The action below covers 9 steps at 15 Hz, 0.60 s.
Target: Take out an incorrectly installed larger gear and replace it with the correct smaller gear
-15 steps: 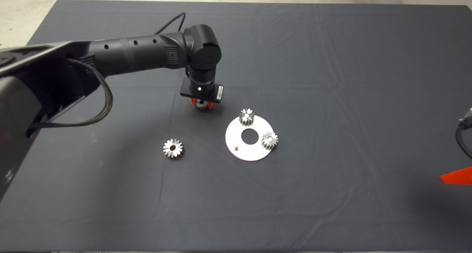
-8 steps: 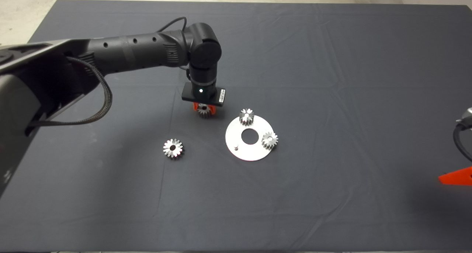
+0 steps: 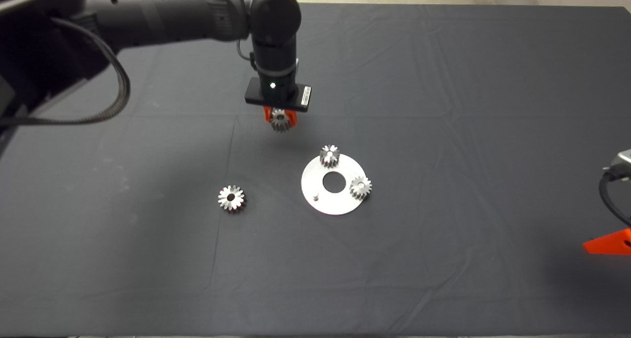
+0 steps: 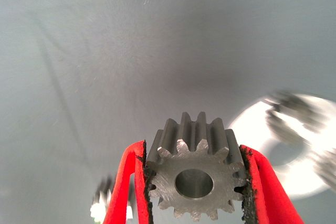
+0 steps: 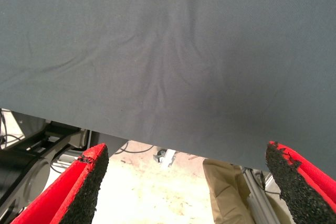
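Left gripper (image 3: 280, 117) holds the small gear (image 3: 280, 121) clear of the mat (image 3: 443, 82).

Its red fingers (image 4: 123, 182) are closed on the gear's teeth from both sides, bore facing the wrist camera, just left of and beyond the plate (image 3: 335, 200). The plate carries two small gears, at its far edge (image 3: 329, 155) and right edge (image 3: 360, 186), with a bare pin (image 3: 314, 196) near-left. The large gear (image 3: 231, 198) lies flat on the mat, left of the plate. Right gripper (image 5: 191, 182) waits at the mat's right edge, fingers wide apart, holding nothing.

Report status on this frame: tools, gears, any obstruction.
Left tool shut on smaller gear, lifted above mat. Right tool open, parked at mat edge. Larger gear lying on mat; plate's bare peg unobstructed.
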Each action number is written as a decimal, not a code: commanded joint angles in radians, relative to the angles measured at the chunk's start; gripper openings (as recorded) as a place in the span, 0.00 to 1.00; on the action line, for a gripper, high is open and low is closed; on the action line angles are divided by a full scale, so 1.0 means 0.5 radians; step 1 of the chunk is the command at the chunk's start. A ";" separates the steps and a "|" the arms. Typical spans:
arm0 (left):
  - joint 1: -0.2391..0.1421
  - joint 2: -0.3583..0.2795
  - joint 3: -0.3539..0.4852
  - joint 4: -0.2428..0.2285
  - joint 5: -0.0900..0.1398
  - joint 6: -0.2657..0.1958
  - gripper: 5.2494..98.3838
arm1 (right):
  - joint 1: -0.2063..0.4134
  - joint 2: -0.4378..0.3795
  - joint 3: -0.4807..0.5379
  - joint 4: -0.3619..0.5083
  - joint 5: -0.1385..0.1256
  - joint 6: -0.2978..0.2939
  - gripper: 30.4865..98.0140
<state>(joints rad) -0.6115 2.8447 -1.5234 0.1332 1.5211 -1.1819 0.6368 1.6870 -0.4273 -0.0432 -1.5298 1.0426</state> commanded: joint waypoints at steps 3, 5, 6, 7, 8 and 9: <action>-0.188 -0.317 0.937 -0.371 0.185 -0.555 0.22 | 0.003 0.011 -0.175 0.194 -0.205 0.081 0.72; -0.182 -0.497 1.256 -0.374 0.182 -0.742 0.22 | -0.096 0.088 -0.263 0.296 -0.202 0.090 0.72; -0.179 -0.590 1.430 -0.374 0.182 -0.847 0.22 | -0.153 0.145 -0.331 0.380 -0.202 0.099 0.72; -0.179 -0.662 1.541 -0.374 0.182 -0.906 0.22 | -0.169 0.199 -0.338 0.390 -0.196 0.109 0.72; -0.179 -0.753 1.643 -0.374 0.182 -0.979 0.22 | -0.178 0.277 -0.338 0.390 -0.186 0.163 0.72; -0.176 -0.804 1.673 -0.371 0.182 -1.018 0.22 | -0.193 0.341 -0.332 0.390 -0.186 0.230 0.72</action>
<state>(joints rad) -0.6606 2.6123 -0.8874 -0.0179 1.5191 -1.5245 0.5829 1.7346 -0.5514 0.0589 -1.5317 1.0838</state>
